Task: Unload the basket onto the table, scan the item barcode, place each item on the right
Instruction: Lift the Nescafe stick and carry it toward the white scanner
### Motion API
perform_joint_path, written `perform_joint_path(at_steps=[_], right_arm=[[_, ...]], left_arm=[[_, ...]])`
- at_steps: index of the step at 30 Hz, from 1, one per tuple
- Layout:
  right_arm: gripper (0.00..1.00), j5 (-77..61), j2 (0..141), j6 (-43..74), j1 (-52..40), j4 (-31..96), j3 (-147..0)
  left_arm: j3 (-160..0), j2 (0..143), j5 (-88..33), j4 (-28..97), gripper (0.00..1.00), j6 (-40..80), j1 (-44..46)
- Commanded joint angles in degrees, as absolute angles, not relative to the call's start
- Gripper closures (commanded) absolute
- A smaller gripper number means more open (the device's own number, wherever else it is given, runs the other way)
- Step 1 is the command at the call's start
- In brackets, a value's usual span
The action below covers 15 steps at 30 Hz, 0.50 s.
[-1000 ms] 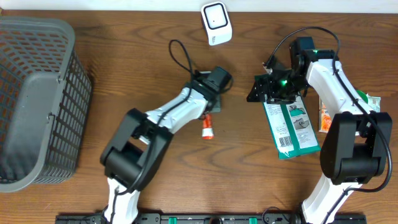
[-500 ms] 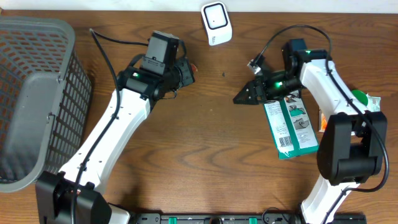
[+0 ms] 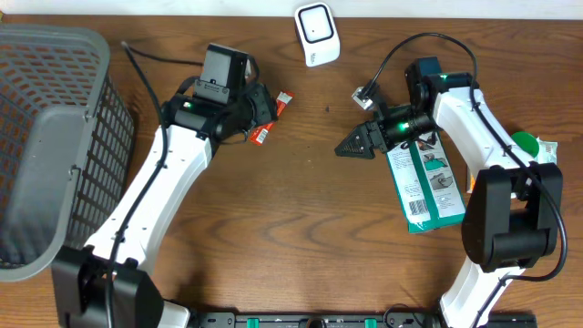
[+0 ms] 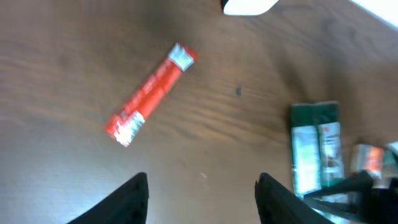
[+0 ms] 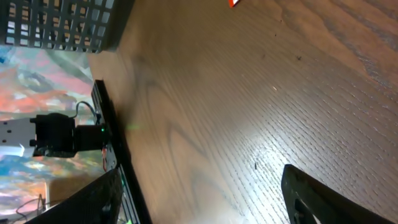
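Overhead view: red packet [image 3: 261,135] lying flat on tabletop [image 3: 301,228], upper centre of frame, below-left of white scanner [image 3: 315,35]. Left gripper [image 4: 200,186] hovering just beside it, spread, pinching nothing. Right gripper [image 3: 351,146] also spread, empty, pointing left beside green packet [image 3: 426,187]. Step likely: setting packet down near scanner. Next move probably calling for re-grasping, turning barcode toward scanner. Over a second earlier left gripper was clamping packet; now letting go.
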State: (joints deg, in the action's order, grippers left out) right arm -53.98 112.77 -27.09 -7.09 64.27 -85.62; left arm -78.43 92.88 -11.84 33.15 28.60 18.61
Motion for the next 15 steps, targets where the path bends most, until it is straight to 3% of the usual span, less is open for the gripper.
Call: perform_joint_path(at_steps=[1, 12, 15], right_arm=[[0.22, -53.8, 111.61, -28.56, -7.27, 64.31, -85.32], [0.21, -52.51, 111.61, -28.49, -7.29, 64.34, -85.32], [0.21, -52.42, 111.61, -28.51, -7.51, 64.34, -85.32]], left_arm=[[-77.21, 97.43, -7.84, 31.07, 0.42, 17.1, 19.49], [-77.21, 114.63, -7.4, 17.15, 0.41, 1.15, 19.68], [-77.21, 116.68, -1.06, 15.18, 0.39, 1.06, 19.68]])
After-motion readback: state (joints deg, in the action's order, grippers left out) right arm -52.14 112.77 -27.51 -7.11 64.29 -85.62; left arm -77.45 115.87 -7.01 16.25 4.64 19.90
